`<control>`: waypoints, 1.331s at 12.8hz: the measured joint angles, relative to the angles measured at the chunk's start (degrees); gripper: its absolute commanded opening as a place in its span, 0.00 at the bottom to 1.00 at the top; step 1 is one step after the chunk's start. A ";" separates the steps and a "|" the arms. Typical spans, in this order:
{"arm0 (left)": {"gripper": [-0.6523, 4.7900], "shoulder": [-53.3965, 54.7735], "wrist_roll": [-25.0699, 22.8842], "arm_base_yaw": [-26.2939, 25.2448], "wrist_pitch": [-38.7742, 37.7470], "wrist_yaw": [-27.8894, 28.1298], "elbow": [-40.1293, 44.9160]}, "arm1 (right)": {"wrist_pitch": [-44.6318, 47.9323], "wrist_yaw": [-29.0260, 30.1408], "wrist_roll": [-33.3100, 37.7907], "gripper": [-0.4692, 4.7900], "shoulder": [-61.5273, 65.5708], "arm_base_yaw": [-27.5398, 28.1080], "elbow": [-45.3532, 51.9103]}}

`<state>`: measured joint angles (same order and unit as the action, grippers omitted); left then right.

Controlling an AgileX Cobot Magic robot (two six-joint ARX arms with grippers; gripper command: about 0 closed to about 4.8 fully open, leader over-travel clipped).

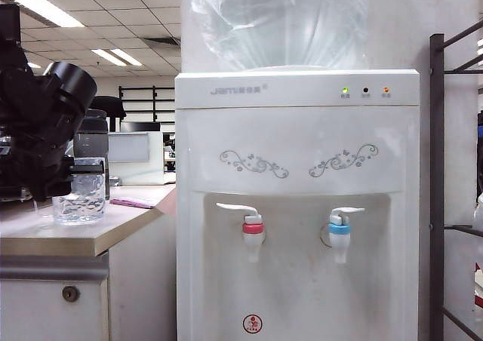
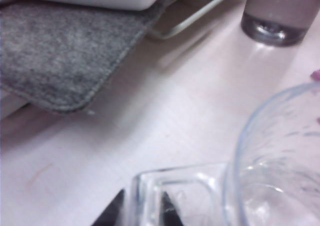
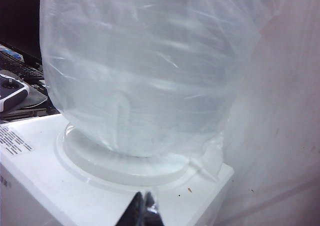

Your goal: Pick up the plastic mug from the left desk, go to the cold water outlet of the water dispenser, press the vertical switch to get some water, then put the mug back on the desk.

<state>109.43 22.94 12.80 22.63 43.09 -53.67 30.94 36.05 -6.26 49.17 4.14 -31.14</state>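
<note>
The water dispenser (image 1: pixel 298 205), a tall white cabinet, fills the centre of the exterior view, with an inverted clear water bottle (image 1: pixel 279 20) seated on its top; the right wrist view shows the same bottle (image 3: pixel 145 71) at close range from above the dispenser's top (image 3: pixel 45 186). To its left stands the left desk (image 1: pixel 75 235), a beige top over a white cabinet front with a round lock (image 1: pixel 70 293). The left arm (image 1: pixel 38 115), black, reaches in over the desk. A grey felt mat (image 2: pixel 65 51) lies on a raised stand above the desktop (image 2: pixel 165 121) in the left wrist view. A smoky-grey bottle (image 1: pixel 92 141) stands behind the plastic mug (image 1: pixel 78 192), which rests upright on the desk near its front edge and holds some water. The left gripper (image 2: pixel 142 206) straddles the mug's clear handle (image 2: pixel 175 196), its dark fingertips (image 2: pixel 114 212) on either side; whether they pinch it or stand slightly parted cannot be told. The right gripper (image 3: pixel 144 208) hovers above the dispenser's top, its fingertips pressed together on nothing. On the dispenser front, the cold water outlet (image 1: pixel 339 234) with its blue collar carries the vertical switch (image 1: pixel 346 213); a red-collared tap (image 1: pixel 253 231) sits to its left.
</note>
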 measured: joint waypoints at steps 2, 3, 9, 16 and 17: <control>0.29 -5.27 -0.17 0.02 -7.15 -0.85 -0.04 | 0.00 0.00 0.00 0.09 0.00 0.00 -0.02; 0.29 -6.38 -0.13 0.04 -9.77 -1.09 -0.04 | 0.00 -0.02 0.00 0.09 0.00 0.00 0.00; 0.46 -9.84 2.14 0.83 -22.86 -8.81 -0.04 | 0.02 -0.02 0.00 0.09 -0.02 0.00 0.00; 0.10 -35.52 3.91 6.93 -39.67 -7.80 1.60 | -4.28 -10.95 9.88 0.09 -4.24 -0.02 0.00; 0.10 -38.49 2.82 8.15 -38.77 -7.50 2.49 | -5.90 -12.66 9.42 0.09 -5.42 0.00 -0.02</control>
<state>70.94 25.76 20.95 -16.14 35.59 -51.18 25.04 23.40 3.16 43.75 4.14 -31.16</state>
